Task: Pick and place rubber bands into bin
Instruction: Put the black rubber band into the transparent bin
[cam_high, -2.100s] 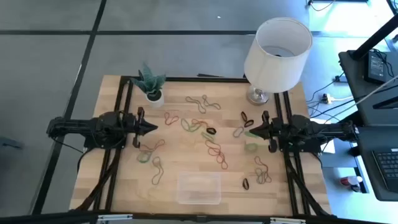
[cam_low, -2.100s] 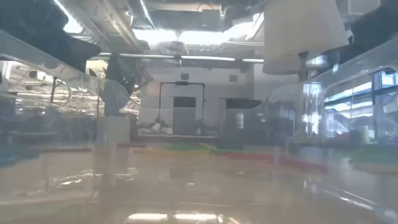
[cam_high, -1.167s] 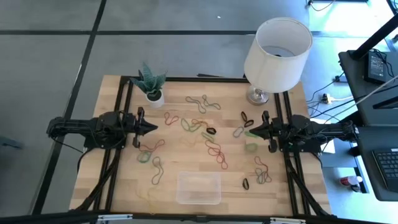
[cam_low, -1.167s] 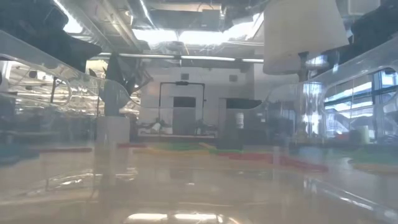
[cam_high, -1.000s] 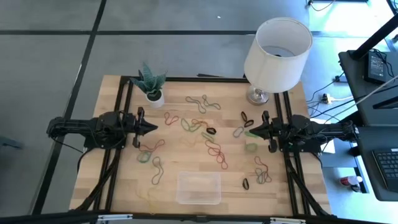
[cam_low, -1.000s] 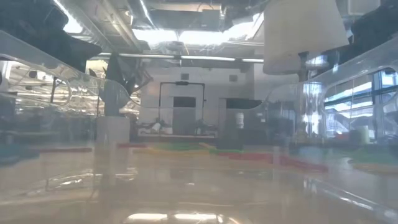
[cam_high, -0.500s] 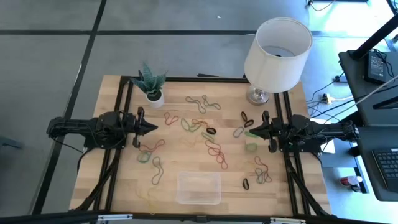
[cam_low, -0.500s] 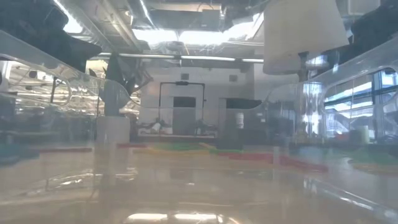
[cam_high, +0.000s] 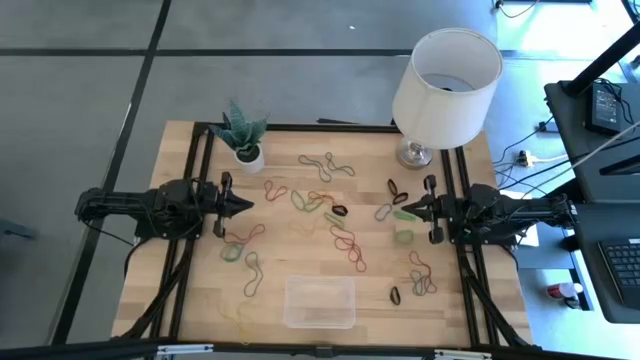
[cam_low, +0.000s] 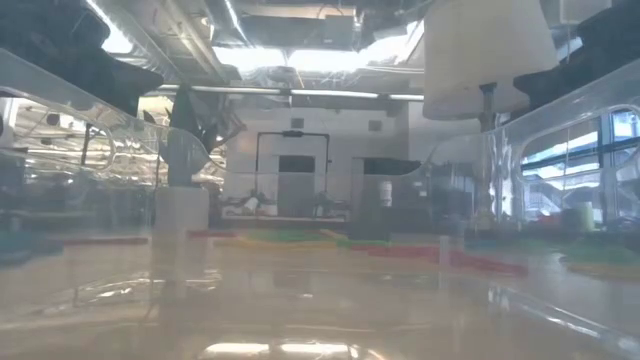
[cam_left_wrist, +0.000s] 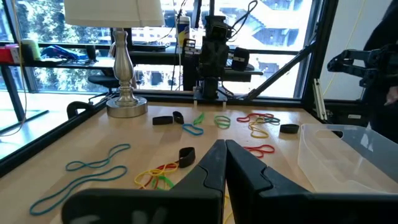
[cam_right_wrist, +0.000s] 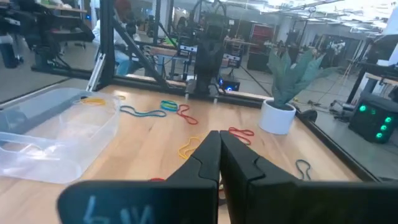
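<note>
Many rubber bands (cam_high: 335, 225) in red, green, yellow, tan and black lie scattered flat on the middle of the wooden table; they also show in the left wrist view (cam_left_wrist: 255, 121) and the right wrist view (cam_right_wrist: 186, 112). The clear plastic bin (cam_high: 320, 302) stands near the table's near edge, also in the wrist views (cam_left_wrist: 348, 155) (cam_right_wrist: 56, 130). My left gripper (cam_high: 250, 204) is shut and empty at the table's left. My right gripper (cam_high: 397, 210) is shut and empty at the right, its tip over a green band (cam_high: 403, 215).
A white-shaded lamp (cam_high: 445, 75) stands at the far right corner, its base (cam_high: 414, 155) just beyond my right gripper. A small potted plant (cam_high: 243, 135) stands at the far left. Black frame rails (cam_high: 200, 170) run along both table sides.
My right gripper has turned a little in place, over the bands; it stays shut.
</note>
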